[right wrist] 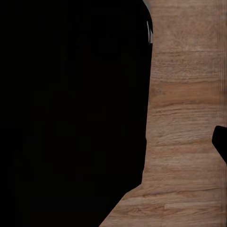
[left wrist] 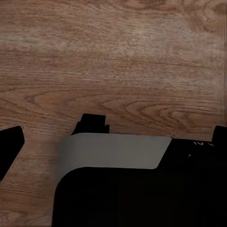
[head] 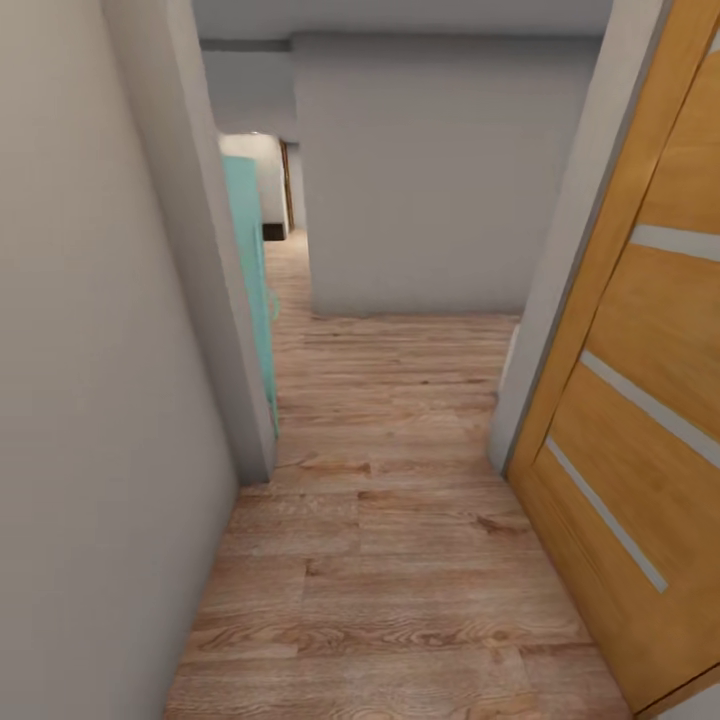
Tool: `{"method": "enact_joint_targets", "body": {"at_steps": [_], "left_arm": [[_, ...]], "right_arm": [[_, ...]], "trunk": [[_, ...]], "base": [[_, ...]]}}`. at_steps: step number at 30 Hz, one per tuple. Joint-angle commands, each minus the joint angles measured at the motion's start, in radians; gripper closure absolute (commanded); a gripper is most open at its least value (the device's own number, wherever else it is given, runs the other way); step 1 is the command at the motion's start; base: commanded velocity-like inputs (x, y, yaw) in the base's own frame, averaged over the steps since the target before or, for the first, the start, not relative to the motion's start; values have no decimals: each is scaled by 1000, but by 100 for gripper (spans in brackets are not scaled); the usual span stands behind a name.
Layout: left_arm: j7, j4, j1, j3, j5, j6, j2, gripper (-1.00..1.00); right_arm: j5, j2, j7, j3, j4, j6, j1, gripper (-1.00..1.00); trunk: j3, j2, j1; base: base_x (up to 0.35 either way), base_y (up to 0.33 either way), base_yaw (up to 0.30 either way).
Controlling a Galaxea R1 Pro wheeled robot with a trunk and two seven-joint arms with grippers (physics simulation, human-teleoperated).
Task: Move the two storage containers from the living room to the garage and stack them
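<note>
Head view looks down a narrow wood-floored hallway (head: 400, 560) past an orange door (head: 640, 430), evidently in transit; neither hand's opening can be told.

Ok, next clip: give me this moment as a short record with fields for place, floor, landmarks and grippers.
place: narrow hallway between grey walls
floor: light wood planks
landmarks: orange wooden door with frosted strips on the right; teal panel past the left wall corner
ahead: grey wall facing the robot, passage continuing to its left
grippers: state cannot be told
</note>
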Motion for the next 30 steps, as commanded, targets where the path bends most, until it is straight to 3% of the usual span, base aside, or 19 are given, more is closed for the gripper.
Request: {"method": "enact_joint_targets", "body": {"at_steps": [1, 30], "left_arm": [[2, 0, 0, 6, -1, -2, 0, -100], [2, 0, -1, 5, -3, -7, -1, -100]], "right_arm": [[1, 0, -2, 1, 1, -3, 0, -100], [0, 1, -5, 0, 1, -3, 0, -100]], "trunk": [[-1, 0, 0], [-1, 0, 0]], "base": [[296, -168, 0], [296, -172, 0]]}}
